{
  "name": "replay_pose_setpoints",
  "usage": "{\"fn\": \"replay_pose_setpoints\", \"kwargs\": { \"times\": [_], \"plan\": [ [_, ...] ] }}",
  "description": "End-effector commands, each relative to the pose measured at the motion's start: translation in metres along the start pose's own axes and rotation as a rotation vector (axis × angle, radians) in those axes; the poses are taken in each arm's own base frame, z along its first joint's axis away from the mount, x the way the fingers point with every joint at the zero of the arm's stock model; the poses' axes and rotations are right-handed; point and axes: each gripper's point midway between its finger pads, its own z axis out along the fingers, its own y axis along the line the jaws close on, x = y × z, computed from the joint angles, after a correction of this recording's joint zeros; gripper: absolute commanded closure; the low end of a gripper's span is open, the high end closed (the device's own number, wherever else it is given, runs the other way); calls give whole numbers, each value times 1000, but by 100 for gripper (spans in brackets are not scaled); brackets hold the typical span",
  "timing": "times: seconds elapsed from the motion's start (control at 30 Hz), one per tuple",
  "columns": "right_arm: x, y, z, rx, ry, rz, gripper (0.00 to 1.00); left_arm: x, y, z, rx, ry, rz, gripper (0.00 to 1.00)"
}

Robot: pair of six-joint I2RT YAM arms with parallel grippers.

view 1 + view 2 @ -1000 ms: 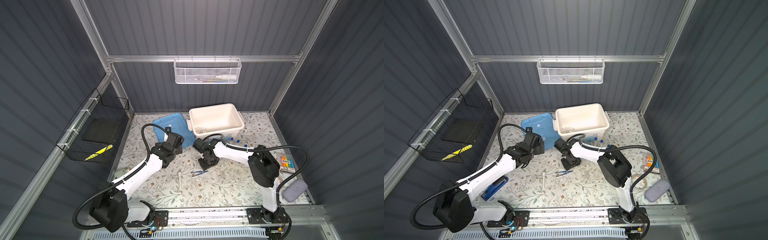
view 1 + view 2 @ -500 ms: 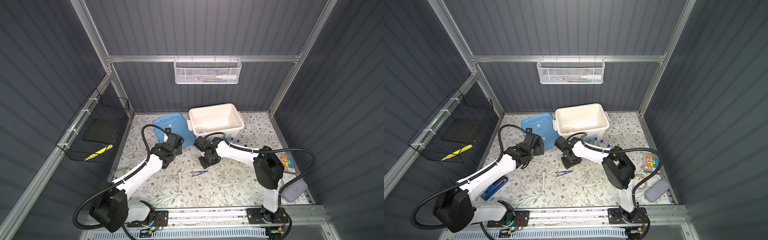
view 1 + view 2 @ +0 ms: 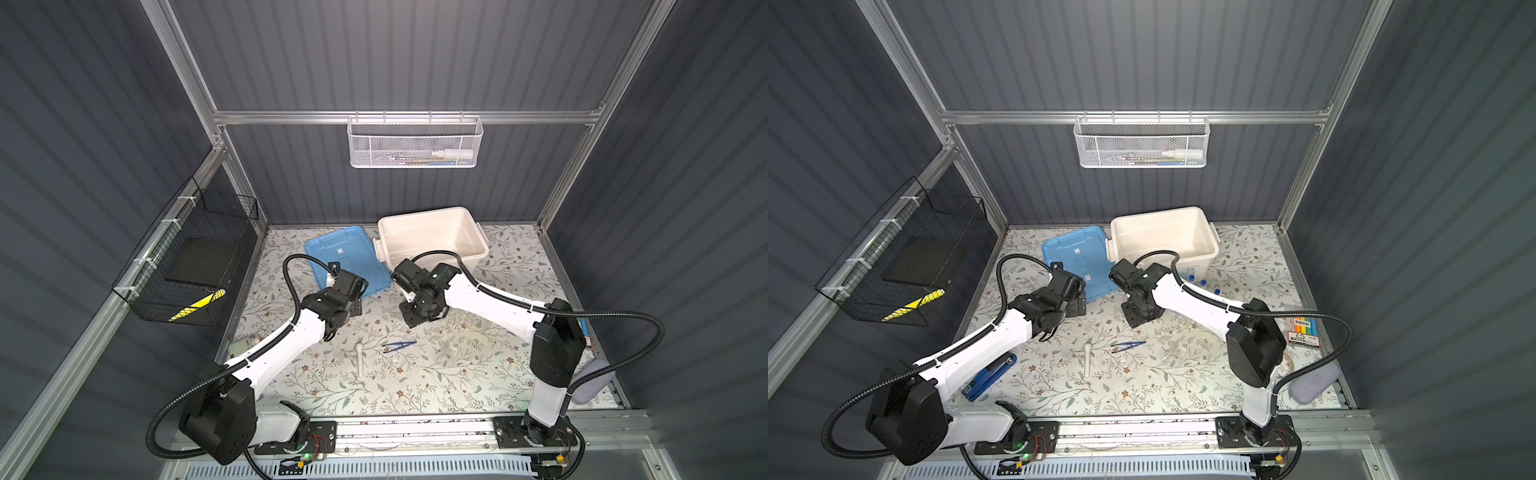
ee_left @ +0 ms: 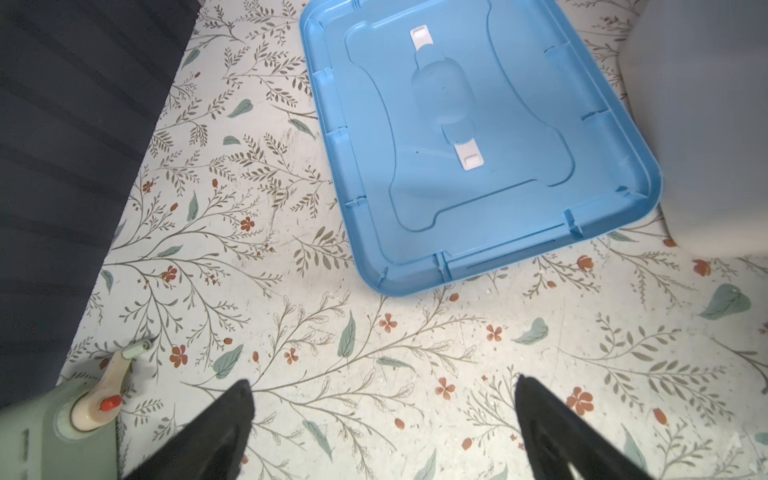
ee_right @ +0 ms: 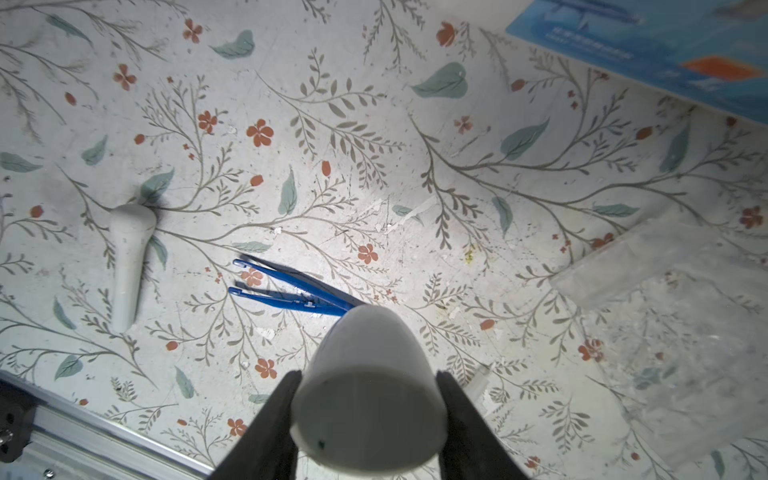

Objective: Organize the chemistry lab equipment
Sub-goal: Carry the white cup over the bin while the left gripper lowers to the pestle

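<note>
Floral-papered surface (image 3: 415, 390) in a top view carries the white tub (image 3: 424, 212) at its back edge, with the white pestle (image 3: 360, 359) and blue tweezers (image 3: 399, 345) lying apart near its middle. Your left wrist view shows the left gripper (image 4: 384, 384) spread wide and empty over bare surface beside the blue lid (image 4: 478, 145). Your right wrist view shows the right gripper (image 5: 368, 378) pinching the small white bowl (image 5: 368, 415), so you seem mid-carry; next it likely needs a swing toward the back edge, over the tub, and a low release.

The white pestle (image 3: 360, 359) lies near blue tweezers (image 3: 399, 345).
</note>
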Motion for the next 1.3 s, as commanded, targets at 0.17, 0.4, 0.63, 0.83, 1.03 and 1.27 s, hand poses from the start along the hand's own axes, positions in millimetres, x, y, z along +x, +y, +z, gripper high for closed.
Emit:
{"fn": "replay_pose_setpoints", "kwargs": {
  "times": [0.17, 0.4, 0.63, 0.83, 1.03, 1.27],
  "plan": [
    [-24, -19, -57, 24, -84, -17, 59, 30, 11, -9, 25, 75, -42, 0],
    [-45, -44, -93, 59, -164, -22, 59, 48, 4, -12, 84, 123, -66, 0],
    [-68, -85, -112, 111, -221, 0, 59, 61, -5, -18, 98, 155, -48, 0],
    [-93, -116, -111, 125, -262, 28, 60, 74, -17, -19, 109, 175, -46, 0],
    [-124, -140, -94, 127, -265, 30, 60, 86, -24, -21, 123, 197, -46, 0],
    [-152, -153, -63, 64, -264, 49, 60, 100, -25, -20, 132, 228, -64, 0]
  ]
}}
